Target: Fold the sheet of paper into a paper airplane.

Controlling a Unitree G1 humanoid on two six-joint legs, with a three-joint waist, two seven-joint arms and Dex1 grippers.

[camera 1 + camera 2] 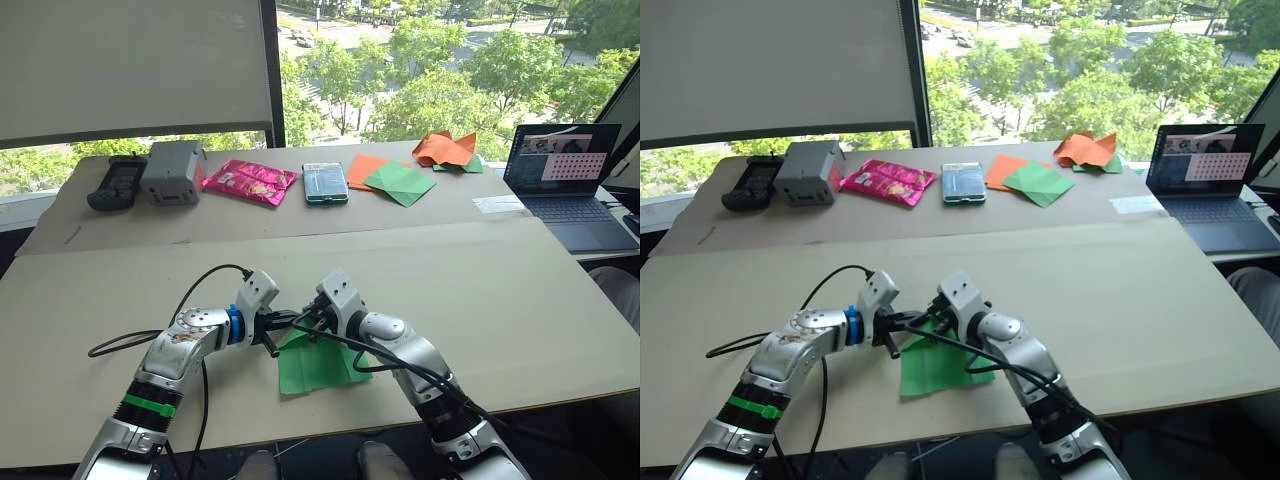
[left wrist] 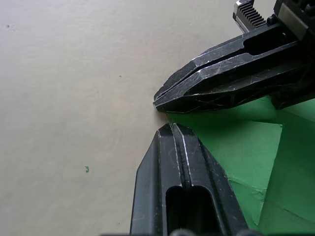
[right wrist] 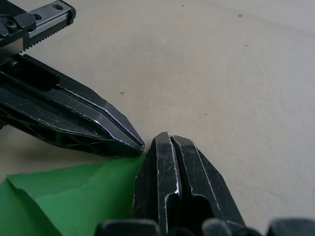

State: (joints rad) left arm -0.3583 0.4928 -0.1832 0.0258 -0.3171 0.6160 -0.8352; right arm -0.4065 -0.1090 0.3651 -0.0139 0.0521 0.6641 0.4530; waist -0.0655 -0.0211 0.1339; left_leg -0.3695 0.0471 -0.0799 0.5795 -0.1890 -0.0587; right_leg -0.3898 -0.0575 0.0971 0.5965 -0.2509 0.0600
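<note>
The sheet of paper (image 1: 318, 366) is bright green and lies flat near the table's front edge, with creased flaps folded onto it. Both grippers meet tip to tip at its far left corner. My left gripper (image 2: 171, 128) is shut, and its tips rest at that corner of the green paper (image 2: 236, 152). My right gripper (image 3: 170, 136) is shut too and comes in from the other side, its tips just off the left gripper's. I cannot tell whether either pair of fingers pinches the paper's edge or only presses on it.
Along the back of the table are a black handheld device (image 1: 117, 184), a grey box (image 1: 172, 172), a pink foil packet (image 1: 250, 182), a small teal-blue case, flat orange and green sheets (image 1: 388, 177) and crumpled orange paper (image 1: 445, 148). An open laptop (image 1: 570, 180) stands at the right.
</note>
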